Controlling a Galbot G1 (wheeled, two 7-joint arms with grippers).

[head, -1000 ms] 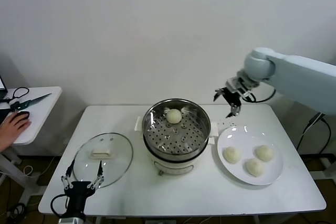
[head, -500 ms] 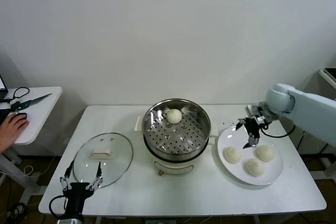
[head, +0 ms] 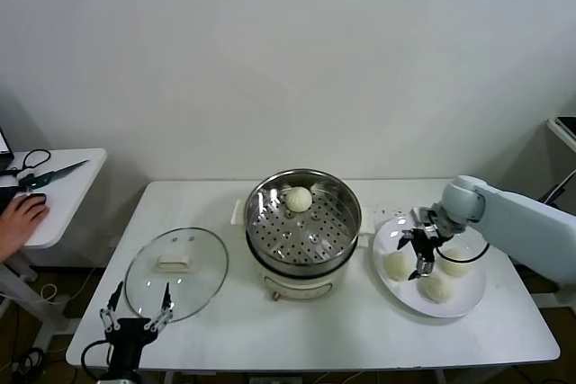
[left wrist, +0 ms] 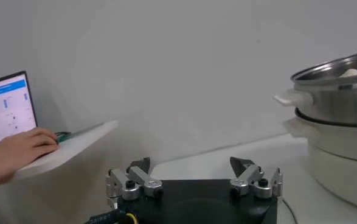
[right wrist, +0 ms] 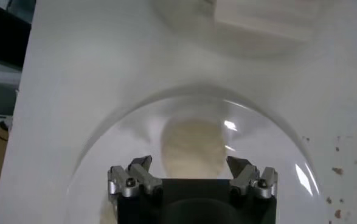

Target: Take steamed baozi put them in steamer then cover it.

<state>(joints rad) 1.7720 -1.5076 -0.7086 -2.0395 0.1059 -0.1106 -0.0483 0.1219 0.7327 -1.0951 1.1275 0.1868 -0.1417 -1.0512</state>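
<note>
Our right gripper (head: 417, 253) hangs over the white plate (head: 468, 302), fingers spread wide, nothing between them. The right wrist view puts one baozi (right wrist: 192, 148) dead centre between the open fingers, so we judge that bun the current target: the one nearest the steamer (head: 303, 220).

Three baozi sit on the plate: that one (head: 397, 264), one at the far side (head: 454, 263) and one at the near side (head: 437, 287), close together but apparently not touching. A fourth (head: 298, 198) already lies on the steamer's perforated floor, toward the back wall.

Handling, as we read it:
- soft dough, light, dents easily, so close gently
- smooth domed skin, may stick or slip
- grip across the widest part, low on the sides, not the crown
- neighbours are near; keep the fingers from nudging them

The cover (head: 175, 272) lies flat on the table (head: 360, 339) left of the steamer, handle up. Glass, rigid and heavier: take it by the handle.

Left gripper (head: 137, 318) is parked at the table's near edge by the cover, fingers apart, empty.
</note>
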